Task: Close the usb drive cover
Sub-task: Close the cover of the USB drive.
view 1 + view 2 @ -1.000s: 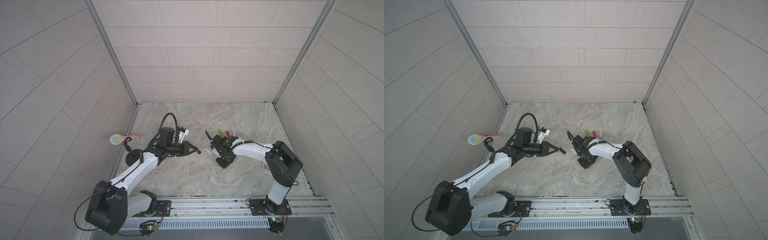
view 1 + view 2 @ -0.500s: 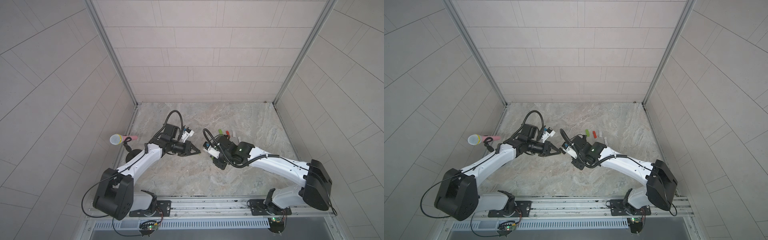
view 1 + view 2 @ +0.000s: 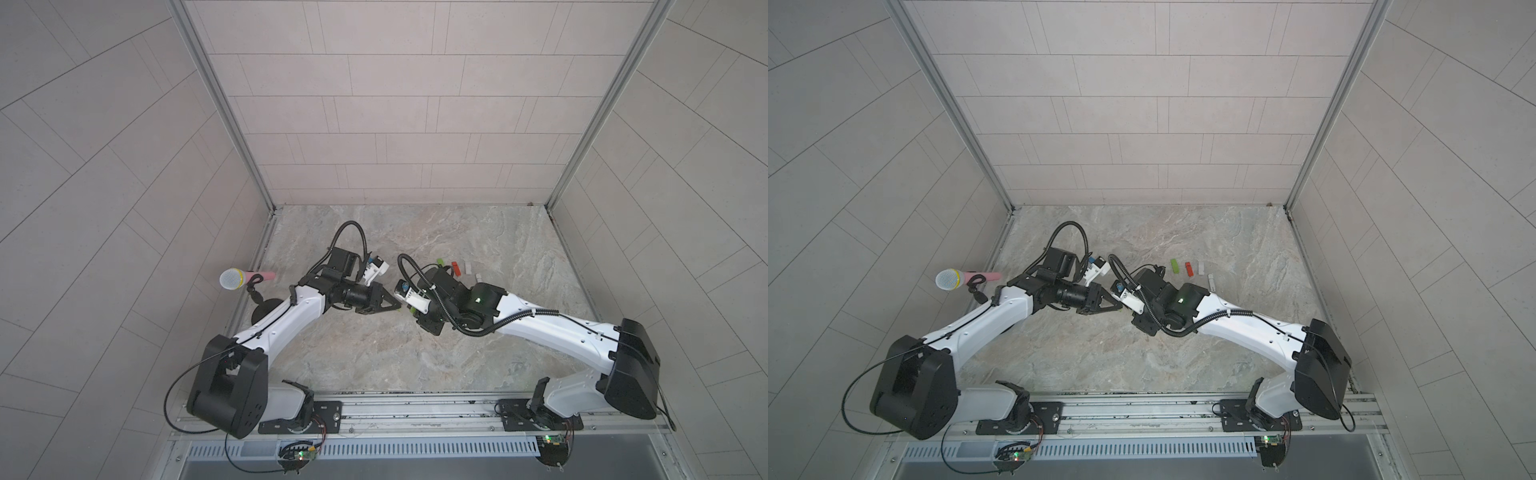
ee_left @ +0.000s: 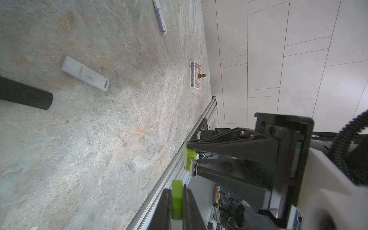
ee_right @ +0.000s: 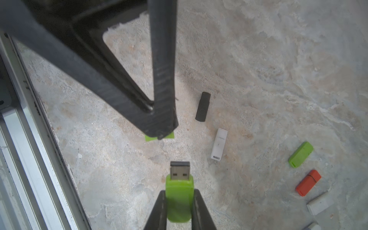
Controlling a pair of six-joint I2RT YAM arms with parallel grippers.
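Right claw (image 5: 179, 191): pinches the drive (image 5: 179, 205) by its green body; the bare metal plug sticks out past the fingertips.
Left claw (image 4: 177, 189): pressed onto the green cap (image 4: 177, 201), which shows between the fingertips.
Drive to cap: the plug faces the cap, near it and roughly in line, with a gap between; not joined.
Height: both are held above the surface (image 5: 278, 69), tip to tip near its middle in both top views.
On surface: black drive (image 5: 203, 107) and white drive (image 5: 219, 144) near each other; further out, second green drive (image 5: 300, 154) beside red drive (image 5: 308, 183).
Left edge: microphone (image 3: 232, 279).
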